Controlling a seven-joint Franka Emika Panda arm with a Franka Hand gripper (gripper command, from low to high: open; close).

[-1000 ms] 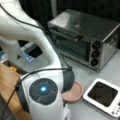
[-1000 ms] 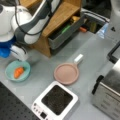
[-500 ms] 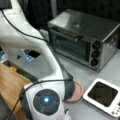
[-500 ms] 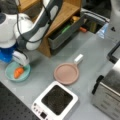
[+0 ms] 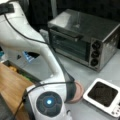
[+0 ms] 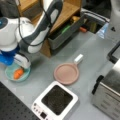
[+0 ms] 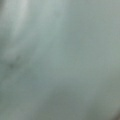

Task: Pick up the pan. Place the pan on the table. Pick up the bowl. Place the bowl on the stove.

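1. The teal bowl [image 6: 17, 73], an orange piece of food [image 6: 18, 73] inside it, sits on the grey table [image 6: 92, 57] at a front view's left, partly covered by the arm's wrist.
2. The end effector [image 6: 22, 65] hangs right over the bowl's upper rim, white fingers [image 6: 23, 62] pointing down beneath a blue wrist part; it is wide open; whether it is touching the bowl cannot be told.
3. The wrist view fills with a blurred pale grey-green surface and shows no fingers.
4. The pinkish-brown pan [image 6: 66, 73] lies flat on the table, its white stub handle [image 6: 78, 59] pointing to a front view's upper right; in a front view the arm's wrist hides part of the pan [image 5: 78, 91].
5. The white stove [image 6: 55, 101] with its black top stands bare just below the pan, the two rims close or touching; in a front view the stove [image 5: 103, 95] sits at the lower right.
6. Open grey table lies between bowl and pan, and above the pan toward the wooden shelf [image 6: 63, 12].
7. A dark tray [image 6: 66, 33] of small items runs along the shelf's edge.
8. The steel toaster oven [image 5: 82, 37] stands behind the pan, its corner [image 6: 108, 93] bounding a front view's right side.
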